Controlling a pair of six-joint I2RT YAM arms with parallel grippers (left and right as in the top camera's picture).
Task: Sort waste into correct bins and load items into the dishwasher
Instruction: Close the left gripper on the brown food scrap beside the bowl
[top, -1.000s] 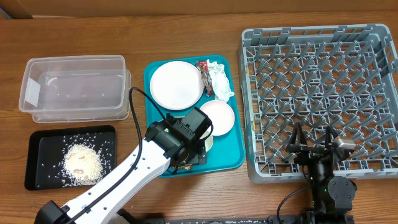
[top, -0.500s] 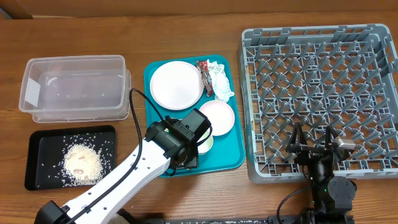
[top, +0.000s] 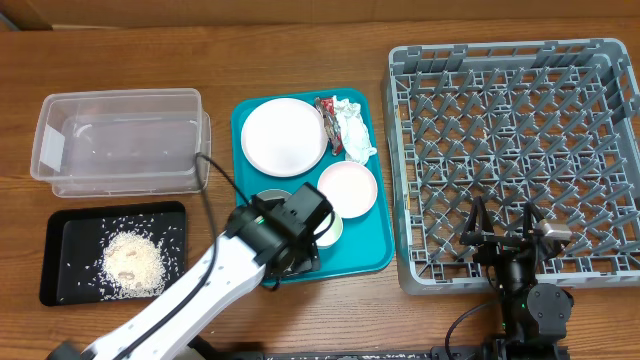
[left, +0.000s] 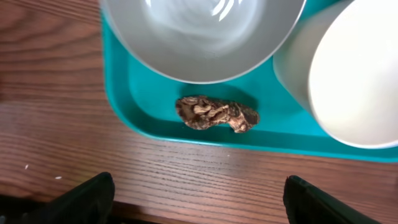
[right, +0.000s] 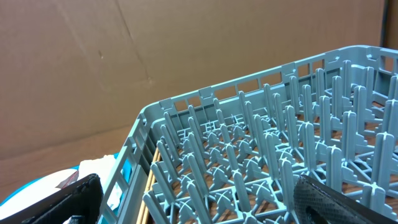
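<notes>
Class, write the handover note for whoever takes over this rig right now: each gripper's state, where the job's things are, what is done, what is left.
Left gripper: open, empty, above the brown food lump at the teal tray's near edge.
Right gripper: open, empty, at the dish rack's near side.
On the teal tray: white plate, napkin, red wrapper, pink bowl, grey-white bowl, cup.
Done: rice lies in the black tray.
Left: bin the lump, napkin and wrapper; load all four dishes into the rack, which holds only chopsticks yet.
</notes>
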